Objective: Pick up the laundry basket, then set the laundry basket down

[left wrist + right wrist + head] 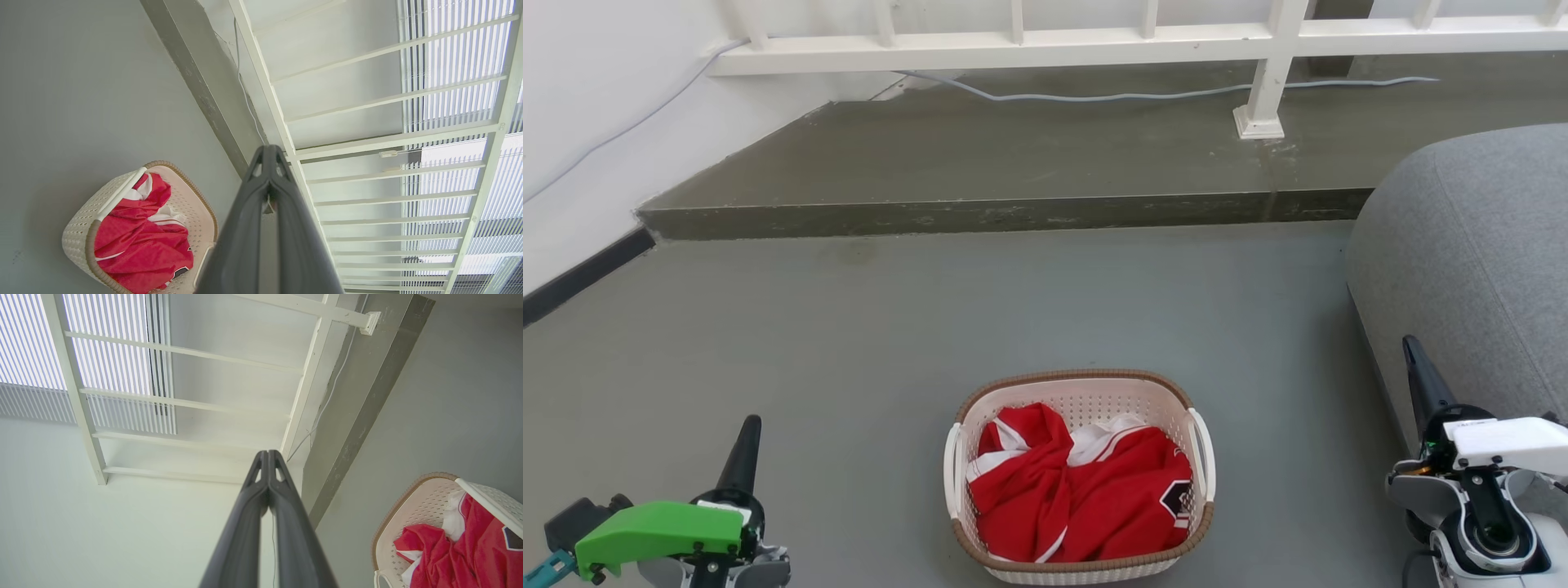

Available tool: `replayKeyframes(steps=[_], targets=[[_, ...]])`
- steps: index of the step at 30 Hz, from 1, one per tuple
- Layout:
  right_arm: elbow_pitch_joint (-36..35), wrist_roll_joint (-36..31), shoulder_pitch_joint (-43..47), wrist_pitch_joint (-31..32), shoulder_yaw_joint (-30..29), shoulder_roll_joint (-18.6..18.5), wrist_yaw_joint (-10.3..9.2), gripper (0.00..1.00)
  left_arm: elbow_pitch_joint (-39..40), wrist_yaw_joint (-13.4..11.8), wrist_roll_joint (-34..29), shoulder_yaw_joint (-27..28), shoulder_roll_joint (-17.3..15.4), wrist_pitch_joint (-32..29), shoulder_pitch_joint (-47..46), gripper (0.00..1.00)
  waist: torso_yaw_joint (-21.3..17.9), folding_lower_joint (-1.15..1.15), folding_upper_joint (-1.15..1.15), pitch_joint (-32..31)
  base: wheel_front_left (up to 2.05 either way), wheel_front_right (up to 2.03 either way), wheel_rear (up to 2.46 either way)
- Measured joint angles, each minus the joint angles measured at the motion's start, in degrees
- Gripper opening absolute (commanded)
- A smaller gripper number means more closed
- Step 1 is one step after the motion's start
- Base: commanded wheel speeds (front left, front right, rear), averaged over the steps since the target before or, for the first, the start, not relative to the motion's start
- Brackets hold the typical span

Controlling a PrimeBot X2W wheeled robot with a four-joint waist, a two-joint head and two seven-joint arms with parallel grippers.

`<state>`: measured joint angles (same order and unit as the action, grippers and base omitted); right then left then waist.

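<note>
The grey floor (849, 343), flat and smooth, runs to a low step (980, 214) and a white railing (1094, 37); a grey seat (1470, 245) sits at the right. The laundry basket (1062, 377) rests on the floor between the arms, with red cloth (1086, 498) inside. The left gripper (751, 423) and right gripper (1410, 345) are pinched closed, empty, well apart from it. If one side lifts first (thin handles (1203, 453)), it could tip.

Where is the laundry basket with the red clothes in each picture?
Head view: the laundry basket sits at the bottom middle.
Left wrist view: it is at the lower left.
Right wrist view: it is in the lower right corner, partly cut off.
Shared landmark: the grey step beyond the basket, which runs diagonally in both wrist views.
</note>
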<state>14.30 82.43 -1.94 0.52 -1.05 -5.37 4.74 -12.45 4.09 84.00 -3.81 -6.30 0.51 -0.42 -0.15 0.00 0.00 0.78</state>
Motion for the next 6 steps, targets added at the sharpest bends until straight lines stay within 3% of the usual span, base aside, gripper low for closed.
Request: replayKeyframes(steps=[6], targets=[[0.38, 4.56, -0.04, 0.94, -0.97, 0.14, 0.79, 0.00, -0.44, 0.96, 4.52, 0.93, 0.19, -1.01, -0.97, 0.00, 0.05, 0.00, 0.00, -0.23, 0.00, 0.00, 0.00]])
